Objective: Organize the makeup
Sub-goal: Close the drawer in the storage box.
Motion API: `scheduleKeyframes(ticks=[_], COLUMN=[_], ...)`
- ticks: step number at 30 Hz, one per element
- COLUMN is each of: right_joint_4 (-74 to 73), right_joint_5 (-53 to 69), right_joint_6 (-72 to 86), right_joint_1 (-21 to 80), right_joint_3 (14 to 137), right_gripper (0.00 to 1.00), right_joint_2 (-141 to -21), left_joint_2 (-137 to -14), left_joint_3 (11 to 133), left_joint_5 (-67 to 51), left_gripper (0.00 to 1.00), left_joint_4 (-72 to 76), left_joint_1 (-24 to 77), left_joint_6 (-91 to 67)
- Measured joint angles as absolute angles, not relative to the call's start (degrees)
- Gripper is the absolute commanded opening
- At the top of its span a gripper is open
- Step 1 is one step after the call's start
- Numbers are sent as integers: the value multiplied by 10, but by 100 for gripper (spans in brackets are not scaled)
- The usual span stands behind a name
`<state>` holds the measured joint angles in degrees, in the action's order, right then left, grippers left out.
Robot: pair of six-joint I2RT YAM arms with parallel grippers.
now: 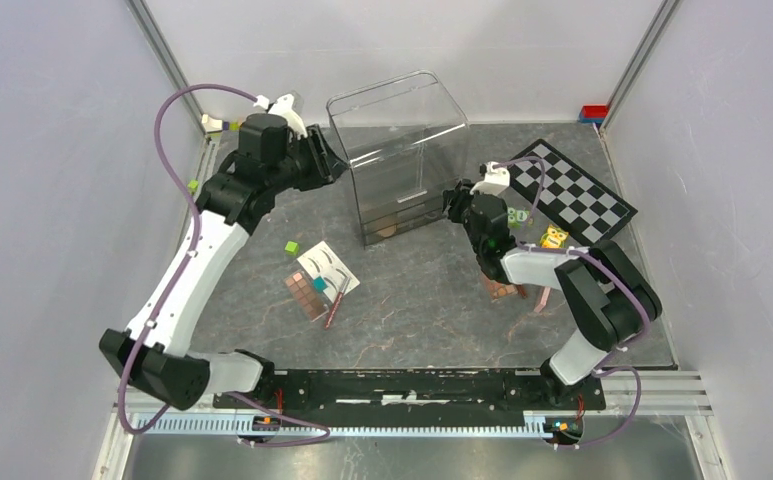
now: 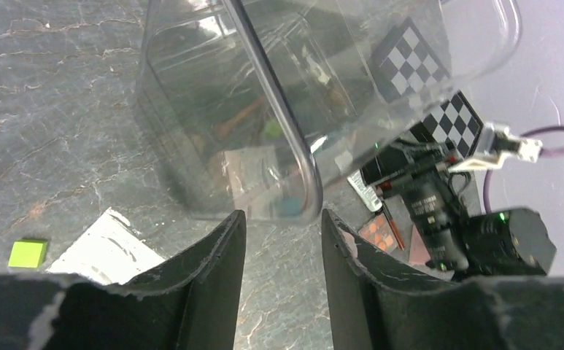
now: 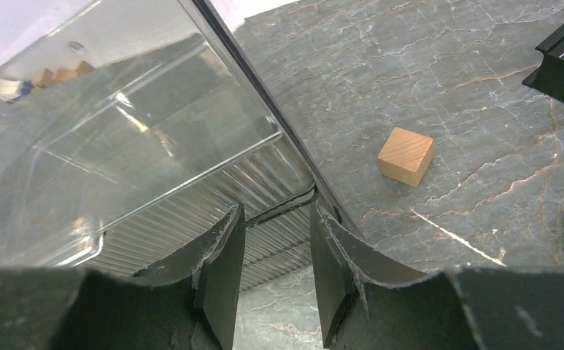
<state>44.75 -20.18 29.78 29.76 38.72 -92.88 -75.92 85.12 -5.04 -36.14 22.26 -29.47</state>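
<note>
Jaws left and right stand partly open (nothing gripped), flanking the clear bin [image 1: 397, 150] on the desk [image 1: 412, 300].

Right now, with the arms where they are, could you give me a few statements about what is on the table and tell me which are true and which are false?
1. The clear box stands between the left gripper and the right gripper. True.
2. The checkerboard lies beside the left arm. False: it lies at the back right, near the right arm.
3. The white eyebrow card lies on the table, outside the clear box. True.
4. The right gripper holds the wooden cube. False: the cube sits on the table, apart from its fingers.
</note>
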Motion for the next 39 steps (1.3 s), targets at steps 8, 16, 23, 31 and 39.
scheduleKeyframes(ticks=[8,16,23,31,39], right_joint_4=[429,500,645,753,798], right_joint_5=[-189,-130,-76,-65,-69], right_joint_6=[286,374,523,643,691], right_joint_1=[286,286,288,305,318], right_joint_3=[391,286,261,260,269], right_gripper=[47,53,61,63,62], right_joint_2=[-941,-912,-964,-1037,-1071], left_joint_2=[-641,-524,-484,-474,-485], left_joint_3=[781,619,522,483,483], left_joint_5=[-32,26,66,105,119], left_gripper=[54,61,62,63,63], left_joint_4=[-372,-373,-377,-376,-375], left_joint_1=[223,223,223,223,223], left_joint_6=[-262,-224,-206,-186,-175])
